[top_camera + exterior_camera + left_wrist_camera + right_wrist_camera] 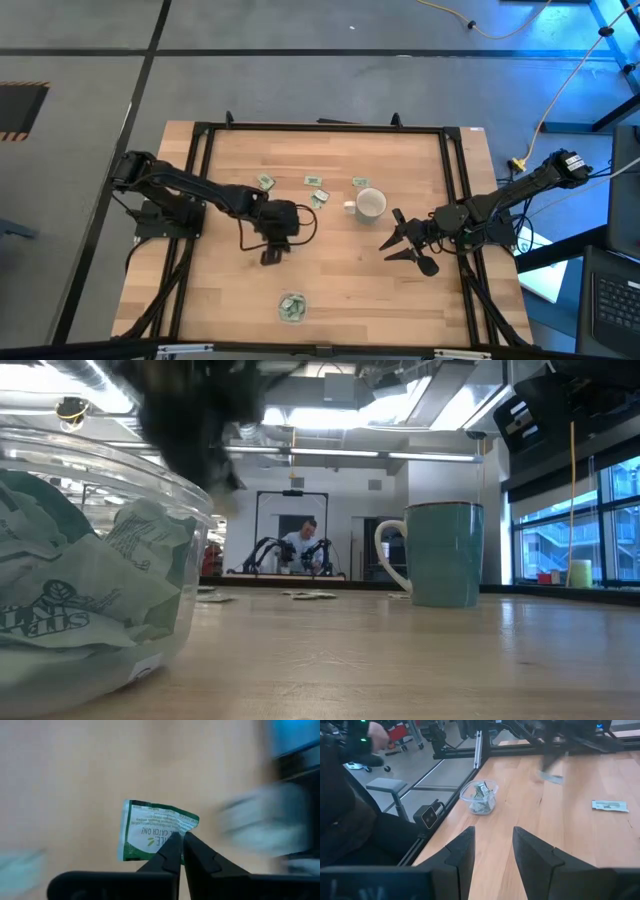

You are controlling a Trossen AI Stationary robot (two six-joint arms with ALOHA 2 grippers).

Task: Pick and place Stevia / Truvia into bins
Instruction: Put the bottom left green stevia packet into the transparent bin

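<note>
My left gripper hovers over the middle of the table, between the loose sachets and the bin, shut on one green-and-white Stevia sachet. The clear round bin stands near the table's near edge and holds several crumpled sachets. More sachets lie flat on the wood near the far side. My right gripper waits open to the right of centre, touching nothing; its wrist view looks toward the bin. My left gripper pinches the sachet between its two fingertips, on the sachet's edge near one corner. The fingers point down from above. The rest of the sachet sticks out beyond the tips, slightly crumpled, and hangs clear of the table.
A teal mug stands right of centre, handle toward the left, close to the loose sachets. A black frame rims the table. Bare wood lies between my left gripper and the bin. A person sits far behind the table.
</note>
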